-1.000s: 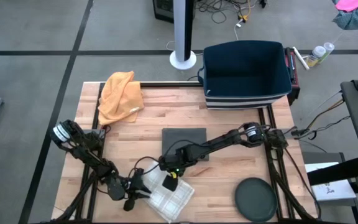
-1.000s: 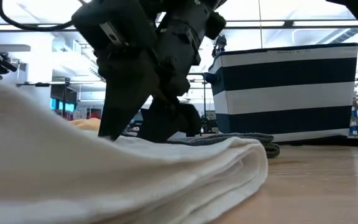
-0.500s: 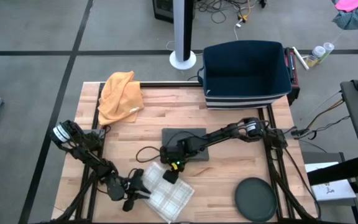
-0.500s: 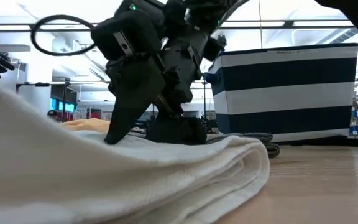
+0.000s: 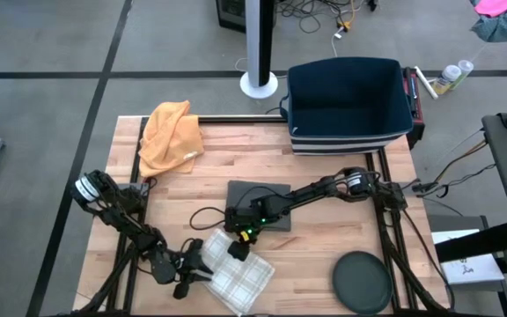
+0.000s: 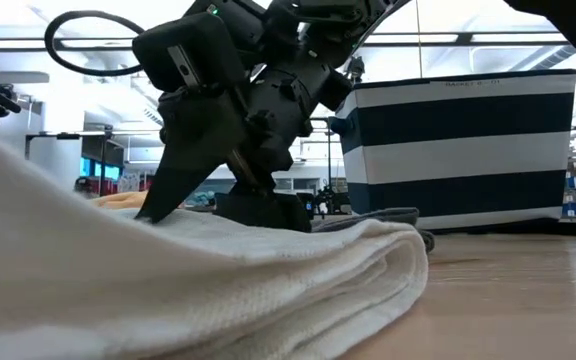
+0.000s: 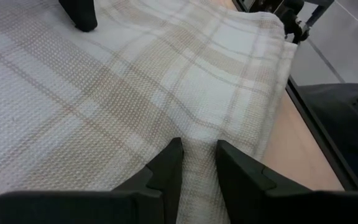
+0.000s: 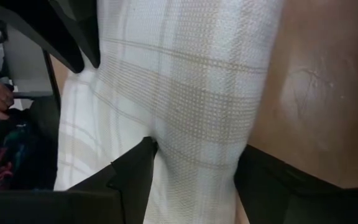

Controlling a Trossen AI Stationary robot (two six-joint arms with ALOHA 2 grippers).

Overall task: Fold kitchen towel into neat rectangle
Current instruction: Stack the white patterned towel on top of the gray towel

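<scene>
The white plaid kitchen towel (image 5: 240,275) lies folded near the worktop's (image 5: 324,172) front edge. The left claw (image 7: 194,165) is clenched on a pinch of its cloth at the left side. The right claw (image 8: 194,171) presses down on the towel's far edge, fingers spread astride the cloth, grasping nothing.

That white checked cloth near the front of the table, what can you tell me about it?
The kitchen towel is white waffle-weave cloth with faint beige plaid lines, folded into several layers, lying flat near the wooden table's front edge. The left gripper pinches one edge; the right gripper straddles another edge, fingers apart.
</scene>
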